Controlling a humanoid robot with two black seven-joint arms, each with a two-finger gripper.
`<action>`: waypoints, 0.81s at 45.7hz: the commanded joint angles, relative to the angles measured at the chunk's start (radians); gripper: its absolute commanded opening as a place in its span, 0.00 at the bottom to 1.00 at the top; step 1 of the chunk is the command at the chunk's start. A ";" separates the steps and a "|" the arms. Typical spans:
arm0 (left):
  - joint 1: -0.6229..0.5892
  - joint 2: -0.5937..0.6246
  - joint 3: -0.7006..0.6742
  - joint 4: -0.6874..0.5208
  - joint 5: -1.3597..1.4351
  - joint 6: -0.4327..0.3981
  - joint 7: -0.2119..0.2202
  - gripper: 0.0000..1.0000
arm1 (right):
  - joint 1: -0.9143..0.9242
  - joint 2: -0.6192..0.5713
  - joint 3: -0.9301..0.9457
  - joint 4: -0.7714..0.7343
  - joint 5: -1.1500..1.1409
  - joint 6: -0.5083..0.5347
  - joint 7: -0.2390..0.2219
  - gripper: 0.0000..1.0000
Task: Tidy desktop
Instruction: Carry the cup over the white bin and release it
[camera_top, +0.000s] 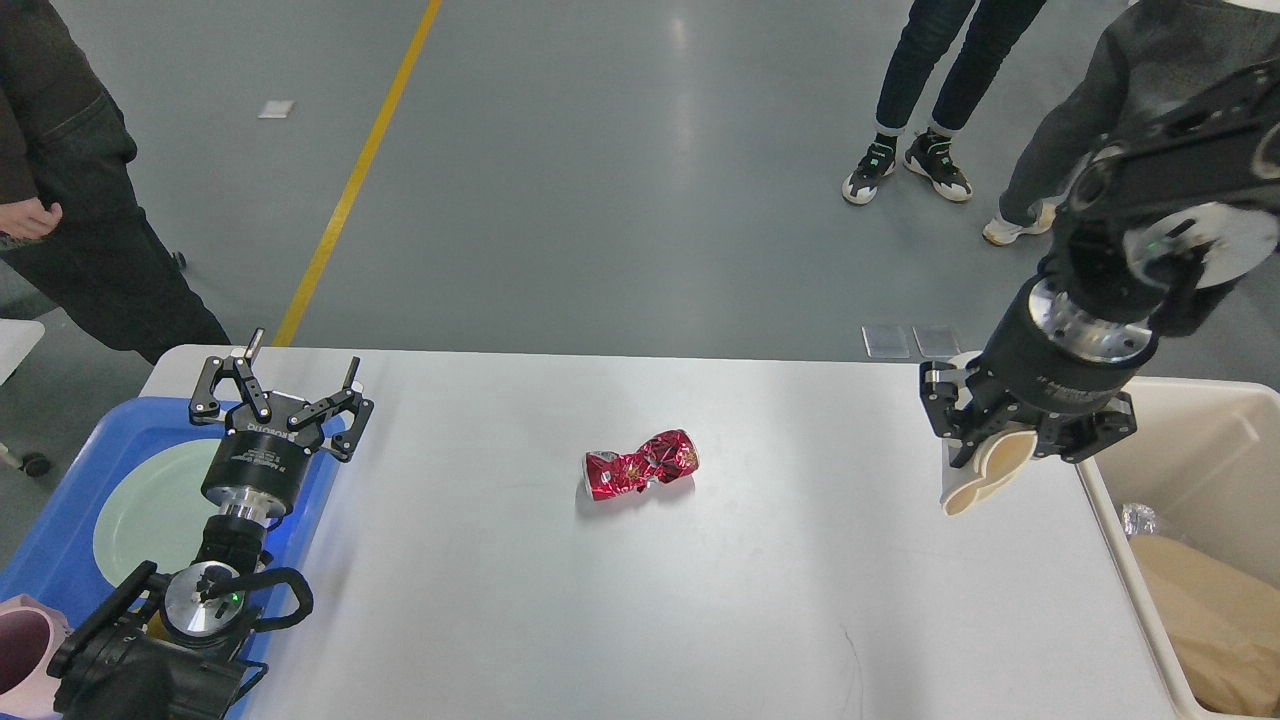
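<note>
Two black jointed arms with silver wrist collars, white lettering on cylindrical gripper bodies, linkage fingers on left gripper (282, 392), right gripper (985, 460), green indicator light, black looped cable.

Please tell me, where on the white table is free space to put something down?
The desktop is mostly bare: one wide patch between the left gripper and the crushed red can, another from the can to the near edge. It is bare at the right edge too, where the right gripper holds a squashed paper cup beside the cream bin.
</note>
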 joint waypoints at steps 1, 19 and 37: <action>0.000 0.000 0.000 0.000 0.000 0.000 0.000 0.96 | 0.133 -0.014 -0.129 0.046 0.007 0.070 0.139 0.00; 0.000 0.000 0.000 0.000 0.000 0.000 0.000 0.96 | 0.157 -0.052 -0.293 0.026 -0.004 0.045 0.171 0.00; 0.002 0.000 0.000 0.002 0.000 0.000 -0.001 0.96 | -0.026 -0.247 -0.372 -0.224 -0.061 0.001 0.156 0.00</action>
